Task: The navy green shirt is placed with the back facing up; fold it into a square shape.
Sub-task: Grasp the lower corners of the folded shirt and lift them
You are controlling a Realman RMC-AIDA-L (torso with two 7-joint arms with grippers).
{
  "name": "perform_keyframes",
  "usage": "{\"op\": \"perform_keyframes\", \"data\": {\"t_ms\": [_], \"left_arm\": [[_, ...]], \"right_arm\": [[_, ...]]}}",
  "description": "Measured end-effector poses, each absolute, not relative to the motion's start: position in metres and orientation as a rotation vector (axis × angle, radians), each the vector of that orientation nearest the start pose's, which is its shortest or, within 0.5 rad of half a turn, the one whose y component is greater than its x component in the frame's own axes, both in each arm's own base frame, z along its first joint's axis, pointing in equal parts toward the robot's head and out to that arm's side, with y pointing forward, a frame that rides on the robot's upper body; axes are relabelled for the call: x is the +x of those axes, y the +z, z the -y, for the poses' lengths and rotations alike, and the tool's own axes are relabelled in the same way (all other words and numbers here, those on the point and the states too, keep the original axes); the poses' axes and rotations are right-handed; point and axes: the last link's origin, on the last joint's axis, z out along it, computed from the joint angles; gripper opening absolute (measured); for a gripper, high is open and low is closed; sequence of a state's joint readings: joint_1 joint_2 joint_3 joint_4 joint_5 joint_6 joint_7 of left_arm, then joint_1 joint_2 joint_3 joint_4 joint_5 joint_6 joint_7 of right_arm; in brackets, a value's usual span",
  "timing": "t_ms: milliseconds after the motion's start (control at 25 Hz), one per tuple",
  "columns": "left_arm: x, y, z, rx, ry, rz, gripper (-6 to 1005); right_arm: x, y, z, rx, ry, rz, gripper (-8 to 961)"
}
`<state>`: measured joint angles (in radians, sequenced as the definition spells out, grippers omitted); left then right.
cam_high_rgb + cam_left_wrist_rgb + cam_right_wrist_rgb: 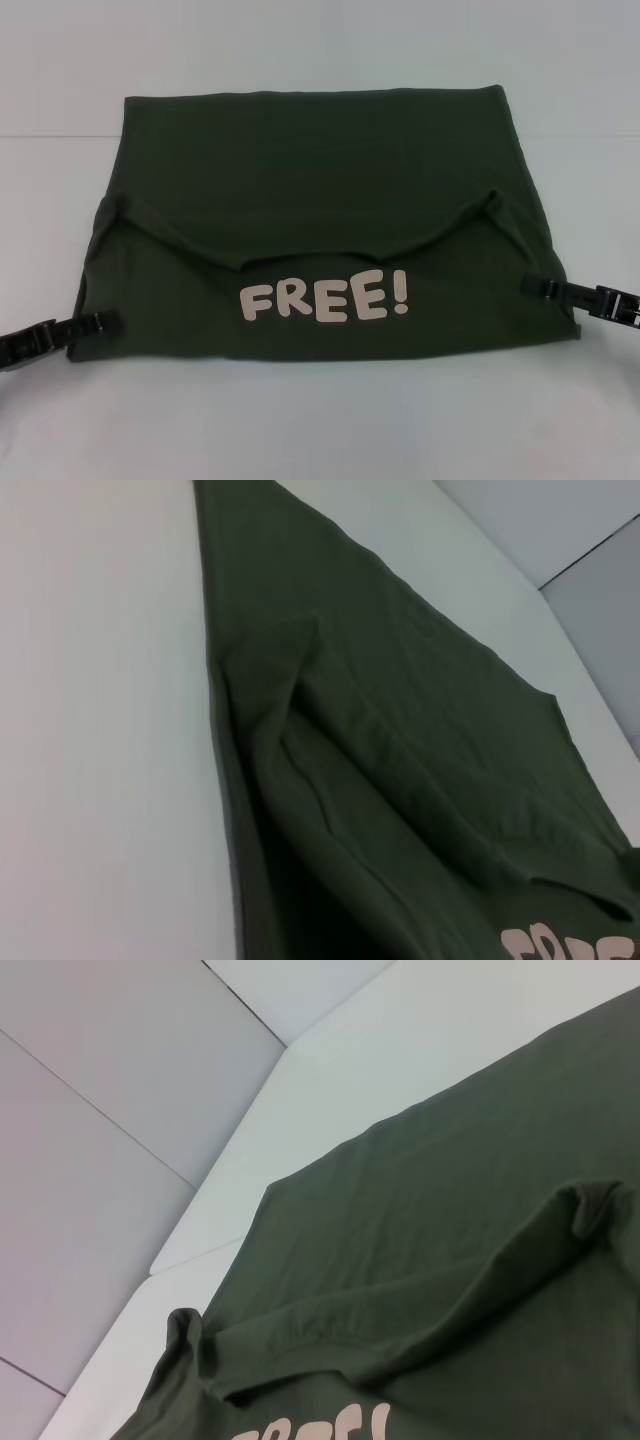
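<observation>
1. The navy green shirt (pixel 320 210) lies mid-table, partly folded, a near flap turned over so cream "FREE!" lettering (pixel 323 298) faces up; bare white table (pixel 320 420) borders it all round, widest at 6 o'clock.
2. The left gripper (pixel 97 325) reaches in low from 8 o'clock, the right gripper (pixel 545 287) from 3 o'clock — each pinching the shirt's side edge.
3. Pale wall panels stand behind the table.

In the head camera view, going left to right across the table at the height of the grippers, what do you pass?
Left gripper at the shirt's left edge → navy green shirt, passing just under its cream FREE! lettering → right gripper at the shirt's right edge.
</observation>
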<state>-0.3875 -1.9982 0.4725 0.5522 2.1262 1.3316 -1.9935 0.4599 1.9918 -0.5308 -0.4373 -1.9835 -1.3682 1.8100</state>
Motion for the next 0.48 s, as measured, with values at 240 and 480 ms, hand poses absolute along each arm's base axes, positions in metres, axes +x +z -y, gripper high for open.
{"op": "perform_keyframes", "data": {"t_ms": [240, 480], "left_arm": [[-0.3724, 0.0334, -0.2999, -2.025, -0.622, 1.693, 795], [-0.3762, 0.0303, -0.3034, -2.029, -0.533, 1.674, 674]], "right_arm": [[0.3371, 0.0174, -0.3197, -2.180, 0.811, -1.520, 862], [0.3371, 0.0176, -0.3197, -2.180, 0.812, -1.521, 861]]}}
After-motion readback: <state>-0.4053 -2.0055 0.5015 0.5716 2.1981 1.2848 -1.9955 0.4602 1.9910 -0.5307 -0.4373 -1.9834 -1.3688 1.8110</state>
